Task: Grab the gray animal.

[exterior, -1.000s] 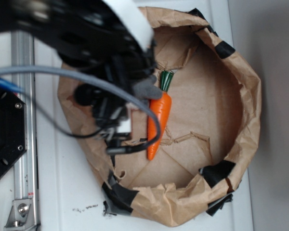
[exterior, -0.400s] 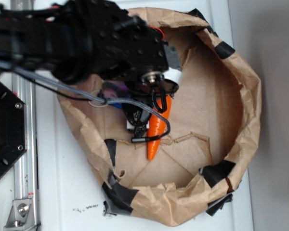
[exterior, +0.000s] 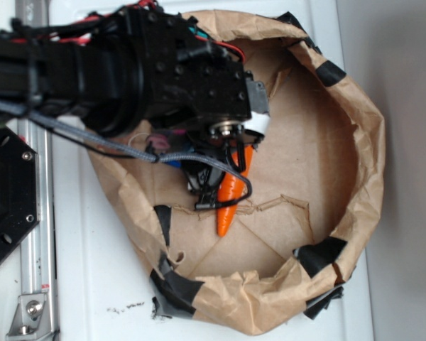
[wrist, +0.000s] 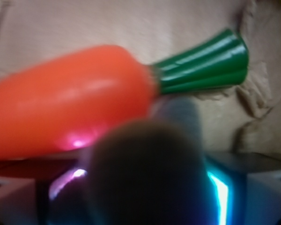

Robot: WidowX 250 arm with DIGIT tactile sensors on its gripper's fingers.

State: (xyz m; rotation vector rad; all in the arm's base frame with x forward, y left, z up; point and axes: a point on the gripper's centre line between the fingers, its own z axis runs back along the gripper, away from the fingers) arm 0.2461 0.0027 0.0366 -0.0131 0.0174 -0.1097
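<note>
The black arm (exterior: pixel 128 71) reaches in from the left over the paper bag (exterior: pixel 362 142), whose rolled-down rim is patched with black tape, and its wrist covers the carrot's green top and upper end, leaving most of the orange body in view below. The gripper (exterior: pixel 206 181) sits low inside the bag just left of the carrot, but cables and the arm's body hide its fingers, so I cannot tell how far apart they stand or whether they pinch anything. From the wrist camera the carrot (wrist: pixel 70 117) lies across the view, green top to the right, and the rabbit (wrist: pixel 150 173) is a blurred gray mass right up against the lens, just beneath the carrot and seemingly touching it
</note>
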